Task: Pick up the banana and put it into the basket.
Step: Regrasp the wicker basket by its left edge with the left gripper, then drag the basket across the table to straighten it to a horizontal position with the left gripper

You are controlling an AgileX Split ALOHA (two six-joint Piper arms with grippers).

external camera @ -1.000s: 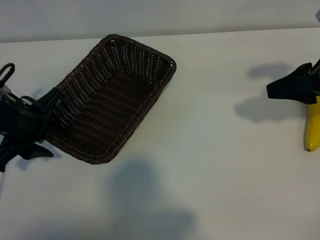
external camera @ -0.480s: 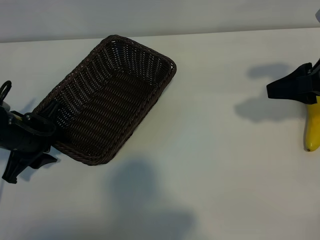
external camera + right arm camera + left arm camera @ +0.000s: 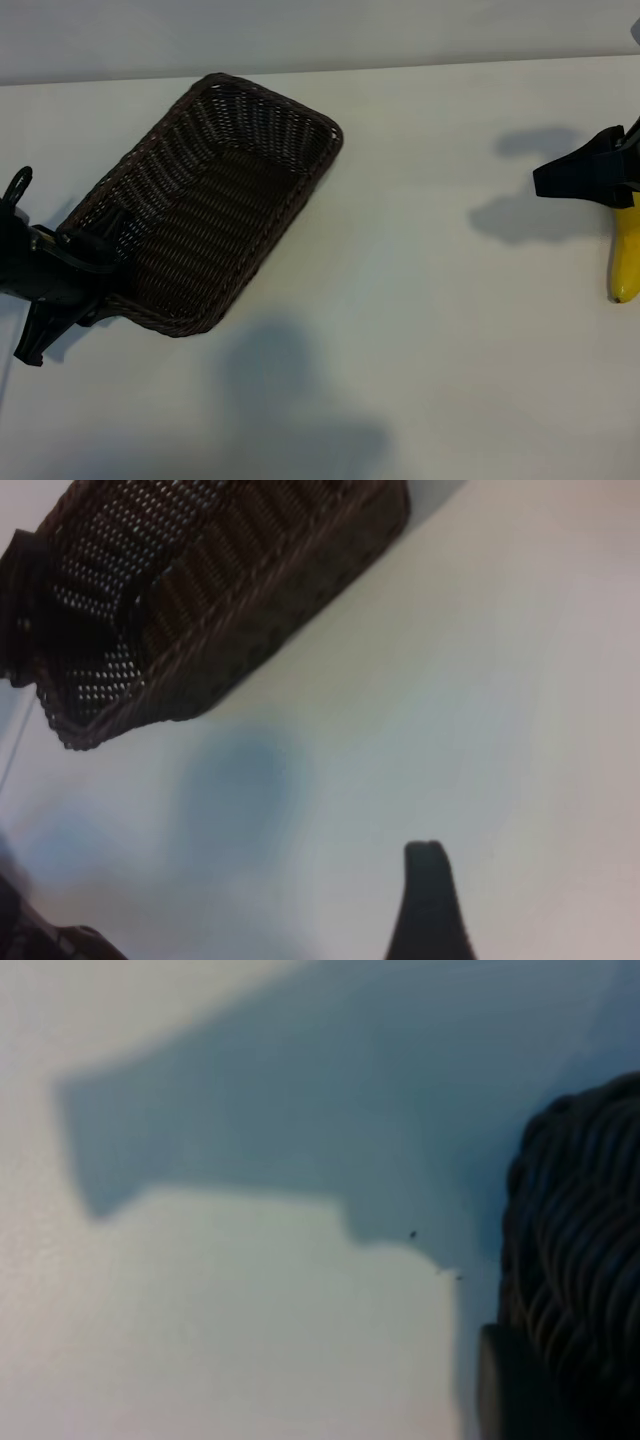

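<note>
The dark brown woven basket (image 3: pixel 270 97) lies slanted on the left half of the white table. My left gripper (image 3: pixel 98 280) is at its near-left end, straddling the end wall and shut on it. In the left wrist view one dark finger (image 3: pixel 505 1390) presses against the wicker (image 3: pixel 580 1240). The yellow banana (image 3: pixel 627 262) lies at the far right edge, its upper part hidden under my right gripper (image 3: pixel 550 180). That gripper hangs open over it, holding nothing. The right wrist view shows one finger (image 3: pixel 430 900) over bare table and the basket (image 3: pixel 280 610) far off.
Wide bare white table (image 3: pixel 420 300) separates the basket from the banana. Arm shadows fall on it at the front centre and beside the right gripper. The table's back edge (image 3: pixel 450 65) meets a pale wall.
The left gripper has swung in against the basket's end and closed on its wall. The basket has shifted slightly left and turned. The right gripper and banana have not moved.
</note>
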